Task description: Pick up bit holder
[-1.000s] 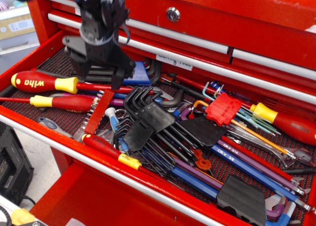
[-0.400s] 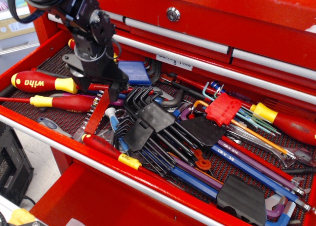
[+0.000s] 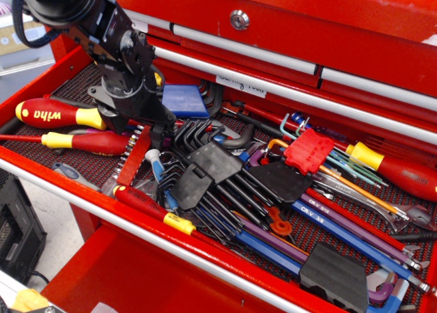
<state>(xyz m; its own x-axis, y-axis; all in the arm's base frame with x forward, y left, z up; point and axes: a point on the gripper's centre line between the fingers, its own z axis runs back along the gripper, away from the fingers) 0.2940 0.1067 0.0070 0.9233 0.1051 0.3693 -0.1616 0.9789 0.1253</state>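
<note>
The bit holder (image 3: 132, 164) is a narrow red bar with a row of short silver bits along its left edge. It lies slanted on the drawer mat at the left, between two screwdrivers. My black gripper (image 3: 138, 130) is low over the bar's upper end. Its jaws are apart, with one finger (image 3: 116, 124) to the left of the bar's end and the other to the right. The bar's top end is partly hidden by the gripper. I cannot tell whether the fingers touch the bar.
Red-and-yellow screwdrivers lie left (image 3: 54, 113), (image 3: 89, 142) and in front (image 3: 153, 209) of the bar. Black hex-key sets (image 3: 205, 171) crowd its right side. A blue holder (image 3: 184, 101) is behind and a red hex-key holder (image 3: 308, 151) is at the right. The drawer's front rail (image 3: 82, 200) is close.
The gripper has come down and tilted, moving from above the drawer's back left to just over the upper end of the bit holder. The bit holder has not moved.
</note>
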